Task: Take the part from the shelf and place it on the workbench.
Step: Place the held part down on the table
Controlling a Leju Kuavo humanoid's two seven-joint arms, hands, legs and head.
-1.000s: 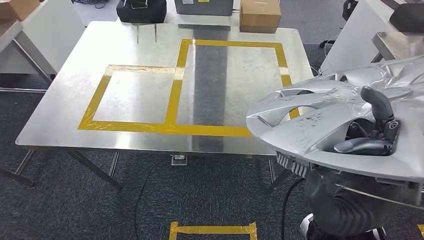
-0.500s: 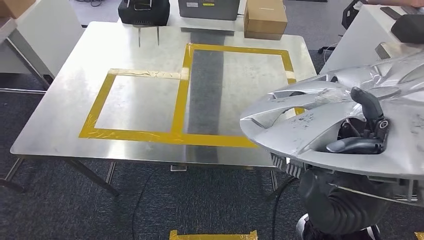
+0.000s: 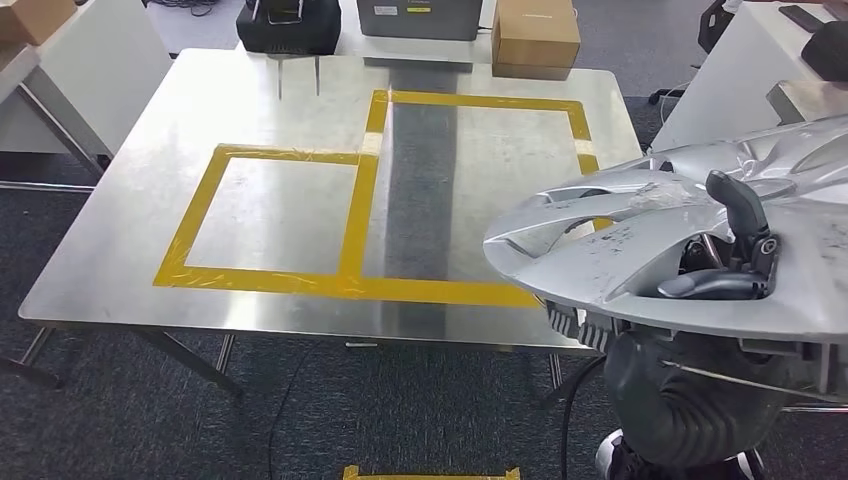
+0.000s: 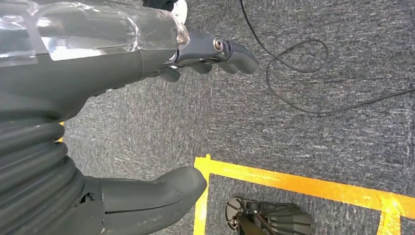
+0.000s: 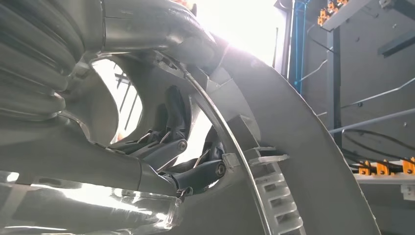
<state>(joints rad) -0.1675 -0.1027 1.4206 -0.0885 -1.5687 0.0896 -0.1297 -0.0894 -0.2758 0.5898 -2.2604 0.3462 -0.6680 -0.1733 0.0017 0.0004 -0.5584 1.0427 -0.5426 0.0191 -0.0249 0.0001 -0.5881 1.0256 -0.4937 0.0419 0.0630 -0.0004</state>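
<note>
The right hand [image 3: 728, 268] grips the hubcap [image 3: 640, 240] through a spoke opening, flat and face-up. The workbench [image 3: 300, 120] lies ahead-left of the hubcap, whose near rim already overlaps the bench's right edge. The left hand [image 4: 161, 122] hangs empty, fingers loosely apart.

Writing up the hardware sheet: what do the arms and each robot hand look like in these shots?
The right robot hand has dark grey fingers with small round silver pivot caps. Its wrist wears a dark ribbed bellows cover. The left robot hand has the same dark fingers, a thick grey thumb, a ribbed grey cover and clear tape over its back.
</note>
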